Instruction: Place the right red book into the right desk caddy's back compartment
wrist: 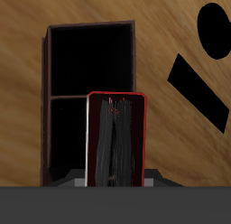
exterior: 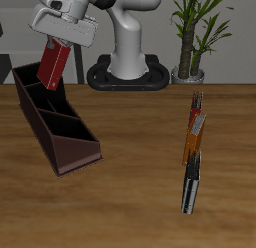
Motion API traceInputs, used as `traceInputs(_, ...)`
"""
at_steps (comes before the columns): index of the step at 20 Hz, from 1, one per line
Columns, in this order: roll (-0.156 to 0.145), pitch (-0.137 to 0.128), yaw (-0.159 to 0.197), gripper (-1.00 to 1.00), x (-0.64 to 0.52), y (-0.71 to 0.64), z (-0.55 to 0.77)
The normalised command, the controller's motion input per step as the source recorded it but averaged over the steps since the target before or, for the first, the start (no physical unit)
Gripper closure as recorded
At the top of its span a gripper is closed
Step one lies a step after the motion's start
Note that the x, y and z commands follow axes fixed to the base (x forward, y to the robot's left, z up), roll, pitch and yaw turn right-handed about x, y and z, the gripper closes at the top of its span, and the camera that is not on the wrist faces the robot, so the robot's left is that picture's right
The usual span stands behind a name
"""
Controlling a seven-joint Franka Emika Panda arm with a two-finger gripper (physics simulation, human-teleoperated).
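Tool [exterior: 62, 37] is clamped on the red book [exterior: 52, 64], gripping its upper end. Book hangs below the tool, tilted a bit, fully off the worktop [exterior: 140, 162].

Book sits above the far end of the caddy [exterior: 55, 127], over or just at the back compartment [exterior: 30, 85]; its lower end looks level with the rim there, and I can't tell whether it touches.

Wrist view: book [wrist: 115, 142] seen end-on, red cover edges around grey pages, right in front of the tool. Caddy [wrist: 90, 83] lies below it with dark open sections; the book's end overlaps the nearer section.

A row of thin books [exterior: 193, 152] lies on the worktop, well apart from the caddy. A potted plant [exterior: 195, 37] stands at the far edge.
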Motion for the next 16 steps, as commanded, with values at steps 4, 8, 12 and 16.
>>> traceInputs(4, 0.025, 0.014, 0.003, 1.00, 0.04, 0.08, -0.11)
traceInputs(8, 0.002, 0.016, 0.000, 1.00, 0.03, 0.02, -0.09)
traceInputs(12, -0.028, 0.041, -0.021, 1.00, -0.02, -0.10, -0.16)
traceInputs(16, -0.007, 0.031, -0.005, 1.00, -0.04, -0.02, -0.15)
